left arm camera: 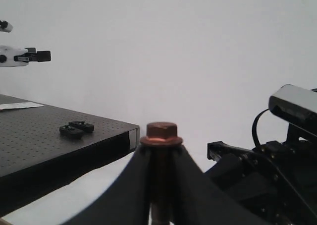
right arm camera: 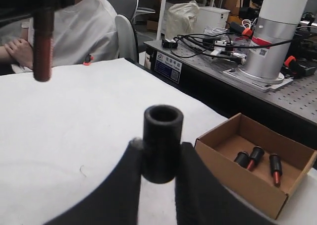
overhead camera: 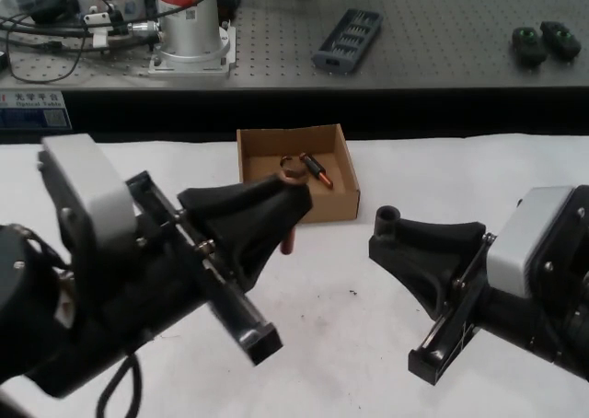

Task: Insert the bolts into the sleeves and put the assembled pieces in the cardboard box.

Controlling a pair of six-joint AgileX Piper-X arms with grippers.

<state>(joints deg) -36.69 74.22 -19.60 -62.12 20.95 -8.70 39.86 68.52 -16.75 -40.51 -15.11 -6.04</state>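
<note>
Left gripper (overhead camera: pixel 288 197) is clamped on a copper bolt (left arm camera: pixel 161 134), head up, over the middle of the white surface (overhead camera: pixel 350 344). Right gripper (overhead camera: pixel 394 234) grips a black sleeve (right arm camera: pixel 162 135), opening up, just beside it. The cardboard box (overhead camera: pixel 308 208) sits at the far edge with three assembled pieces (right arm camera: pixel 255 156) inside.

I count one copper-coloured bolt (left arm camera: pixel 161 135), pinched in my left gripper (left arm camera: pixel 161 150) at the lower centre of the frame, and one black sleeve (right arm camera: pixel 163 131), pinched in my right gripper (right arm camera: pixel 161 150). One cardboard box (right arm camera: pixel 237 178) sits at lower right, with three assembled pieces (right arm camera: pixel 256 155) inside. On the far bench, at the upper right of the high view, are two small black parts (overhead camera: pixel 532 42) and, left of them, one ribbed dark block (overhead camera: pixel 348 39).
</note>
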